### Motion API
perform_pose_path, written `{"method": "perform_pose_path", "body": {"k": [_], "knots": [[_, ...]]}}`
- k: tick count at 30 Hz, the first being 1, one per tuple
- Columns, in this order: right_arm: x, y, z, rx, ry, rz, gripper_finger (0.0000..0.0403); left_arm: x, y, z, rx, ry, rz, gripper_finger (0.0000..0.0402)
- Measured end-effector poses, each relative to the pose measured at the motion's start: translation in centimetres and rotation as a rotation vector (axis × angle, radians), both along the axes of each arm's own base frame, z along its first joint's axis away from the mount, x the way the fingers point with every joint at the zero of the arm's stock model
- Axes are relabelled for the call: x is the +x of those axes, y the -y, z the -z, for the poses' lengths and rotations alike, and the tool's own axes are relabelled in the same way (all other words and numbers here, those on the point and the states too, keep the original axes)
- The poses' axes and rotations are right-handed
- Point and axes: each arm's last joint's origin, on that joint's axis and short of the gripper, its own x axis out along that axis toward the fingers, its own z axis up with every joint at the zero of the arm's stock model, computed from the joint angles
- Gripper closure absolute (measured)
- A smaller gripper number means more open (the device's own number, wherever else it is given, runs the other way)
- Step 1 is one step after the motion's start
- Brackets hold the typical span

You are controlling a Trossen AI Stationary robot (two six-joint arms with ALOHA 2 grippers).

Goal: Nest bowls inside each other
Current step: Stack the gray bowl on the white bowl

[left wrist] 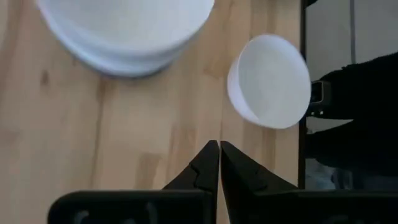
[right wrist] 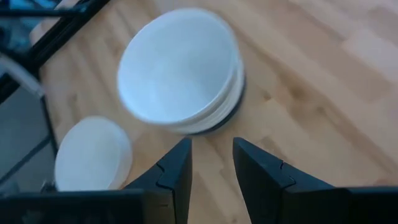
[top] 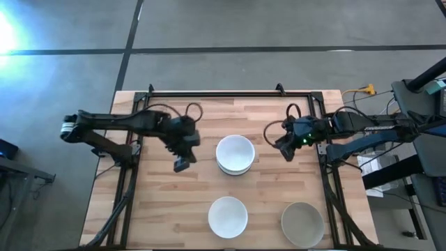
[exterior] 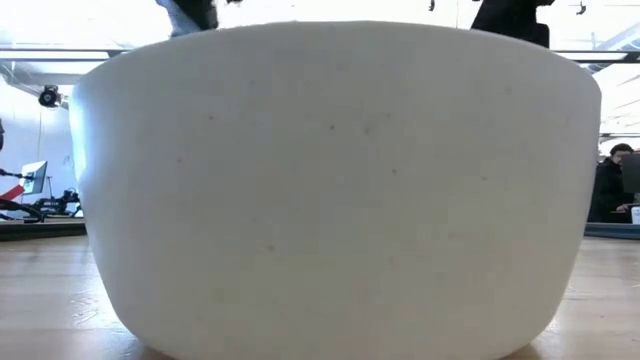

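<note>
- I see a stack [top: 235, 155] of nested white bowls at the middle of the wooden bench [top: 160, 202]; I use this stack as my landmark.
- A single white bowl [top: 228, 216] sits on the camera-near side of the stack, well apart from it. It fills the low view.
- A grey-beige bowl [top: 302, 224] sits beside the white bowl, toward the right arm's side, close to the bench's near edge.
- My left claw [top: 182, 163] hangs just beside the stack on the left-arm side. Its fingers are pressed together and it holds nothing.
- My right claw [top: 285, 149] hangs near the stack on the opposite side. Its fingers stand partly apart with bare bench between them; it holds nothing.
- I judge the step in hand to be fetching one loose bowl for the stack.
- To do it well, I would pinch one wall of the bowl at the rim, lift straight up, centre it over the stack, and lower it level so it seats without jamming.
- Room: bare bench lies between the stack and both loose bowls, so a carry path looks free.
- Edges: a dark frame [top: 328, 178] runs along the bench's right side, near the grey-beige bowl; I would approach that bowl from above, not sideways.
</note>
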Motion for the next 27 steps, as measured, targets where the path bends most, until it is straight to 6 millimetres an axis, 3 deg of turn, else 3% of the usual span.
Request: {"method": "perform_pose_path", "body": {"k": [6,12,18,27], "knots": [[0.0,-2.6,0.4,0.001,-0.018,-0.135,0.0291,-2.9,1.1,5.1,-0.146,0.093,-0.090,0.0402],[-1.1,-5.7,2.2,0.114,-0.097,-0.252,0.0281,-4.5,2.3,9.2,-0.369,0.278,-0.177,0.0402],[-2.7,-8.5,3.9,0.173,-0.185,-0.362,0.0248,-5.4,3.1,11.2,-0.518,0.391,-0.196,0.0402],[-5.4,-10.9,8.1,0.144,-0.332,-0.462,0.0242,-5.5,3.2,12.0,-0.507,0.378,-0.212,0.0402]]}}
